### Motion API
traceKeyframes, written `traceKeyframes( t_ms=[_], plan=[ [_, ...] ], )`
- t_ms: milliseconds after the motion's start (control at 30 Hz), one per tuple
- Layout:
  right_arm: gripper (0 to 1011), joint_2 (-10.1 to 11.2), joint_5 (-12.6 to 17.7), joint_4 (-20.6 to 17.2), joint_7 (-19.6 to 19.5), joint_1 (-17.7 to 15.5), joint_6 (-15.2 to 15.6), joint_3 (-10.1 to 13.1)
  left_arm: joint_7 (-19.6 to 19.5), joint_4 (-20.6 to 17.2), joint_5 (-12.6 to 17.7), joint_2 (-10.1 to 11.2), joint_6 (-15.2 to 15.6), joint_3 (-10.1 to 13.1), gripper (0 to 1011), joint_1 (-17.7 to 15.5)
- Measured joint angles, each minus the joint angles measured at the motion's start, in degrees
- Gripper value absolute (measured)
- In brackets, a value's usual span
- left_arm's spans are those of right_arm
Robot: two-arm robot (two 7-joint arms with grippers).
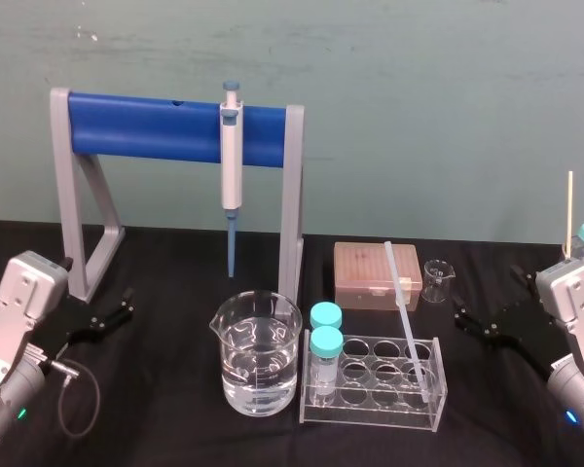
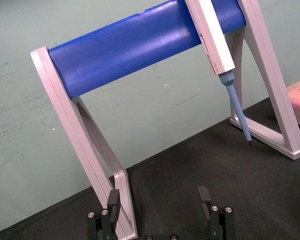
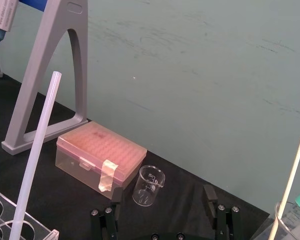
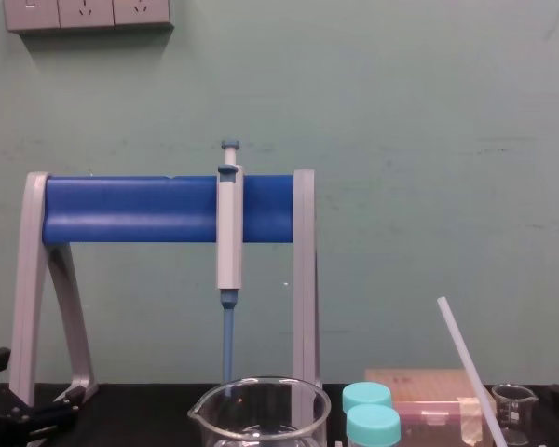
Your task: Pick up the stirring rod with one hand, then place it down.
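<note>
The stirring rod [image 1: 404,309] is a long translucent-white rod that leans in the clear tube rack [image 1: 372,381], its top tilted to the left. It also rises in the right wrist view as the stirring rod [image 3: 37,150] and in the chest view as the stirring rod [image 4: 466,358]. My right gripper [image 1: 470,322] hovers low at the right, apart from the rod, open with nothing between its fingers [image 3: 210,196]. My left gripper [image 1: 119,315] rests at the left by the stand's foot, also open, its fingers [image 2: 205,196] empty.
A grey and blue stand [image 1: 175,131] holds a blue-tipped pipette [image 1: 232,156]. A large beaker of water [image 1: 256,355] and two teal-capped vials [image 1: 325,345] sit in front. A pink tip box [image 1: 378,275], a small beaker [image 1: 436,280] and a thin pale stick [image 1: 569,209] lie to the right.
</note>
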Motion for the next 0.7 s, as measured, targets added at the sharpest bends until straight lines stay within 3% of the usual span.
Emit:
traceKeyframes(
  t_ms=[700],
  plan=[
    [1000, 0.0, 0.0, 0.0, 0.0, 0.0, 0.0, 0.0, 0.0, 0.0, 0.0, 0.0, 0.0, 0.0, 1000, 0.0]
  ],
)
